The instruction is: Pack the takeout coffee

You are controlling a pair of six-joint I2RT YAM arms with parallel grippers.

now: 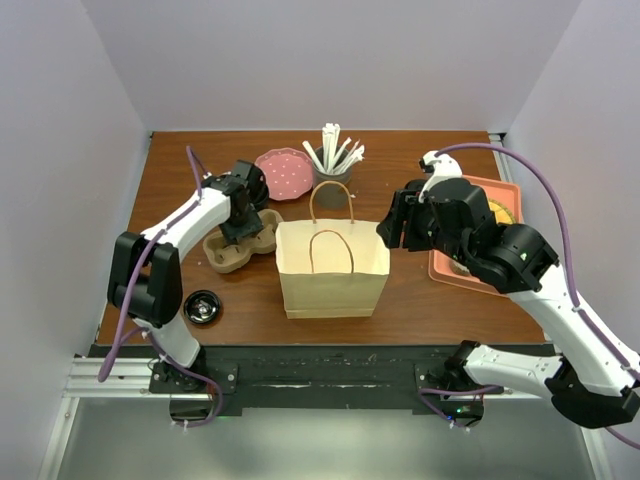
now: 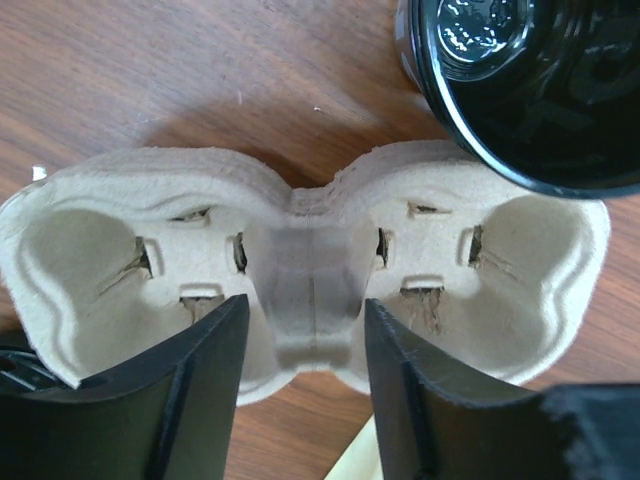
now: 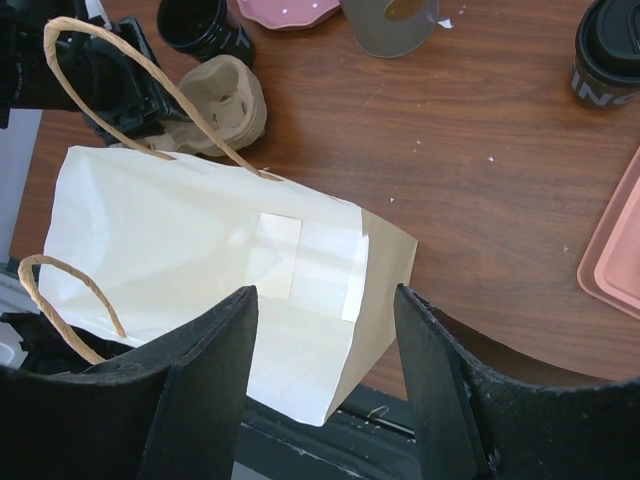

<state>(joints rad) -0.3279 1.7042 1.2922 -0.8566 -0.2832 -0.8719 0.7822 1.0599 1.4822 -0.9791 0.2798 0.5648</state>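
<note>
Now left gripper [image 2: 305,310] half open, empty, fingers either side of middle of brown paper-pulp two-cup holder [image 2: 500,270]. Right gripper [image 3: 325,300] open, empty, above cream paper bag [image 3: 170,230]; small black lidded coffee cup with white letters [image 3: 608,55] far ahead-right of it. Step, I think: grabbing holder. Next: pinch its middle.

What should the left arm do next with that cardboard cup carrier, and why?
Probably ease the left fingers down and close them on the middle ridge of the cup carrier. They are open, one on each side of that ridge, and both cup holes are empty. The coffee cup with lettering sits on the table, not yet packed, and the right fingers are open at the paper bag.
</note>
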